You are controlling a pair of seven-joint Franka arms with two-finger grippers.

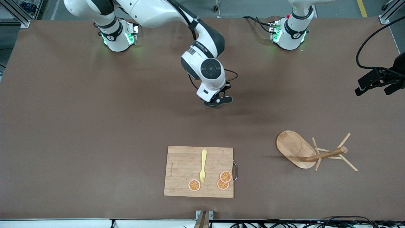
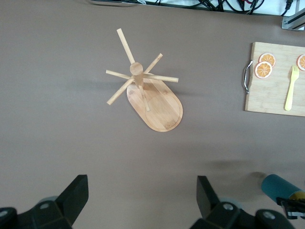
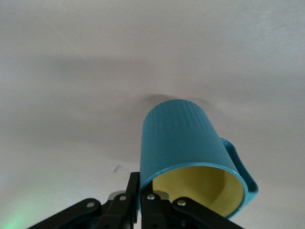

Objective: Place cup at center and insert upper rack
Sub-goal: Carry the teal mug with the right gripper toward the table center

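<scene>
You have the small dark teal mug with the mustard-yellow inside [image 3: 190,152] pinched by its rim in the right gripper [image 3: 138,198], hanging tilted over the middle of the brown table [image 1: 63,110] and not yet set down, so the first step is only part done. The light wooden mug tree with the oval bamboo base [image 1: 313,151] stands untouched toward the left arm's end, nearer the front edge, beside the rectangular wooden cutting board [image 1: 183,167]. Your left gripper [image 2: 143,200] waits above it, fingers apart and empty, so the rack step is all ahead of you.
</scene>
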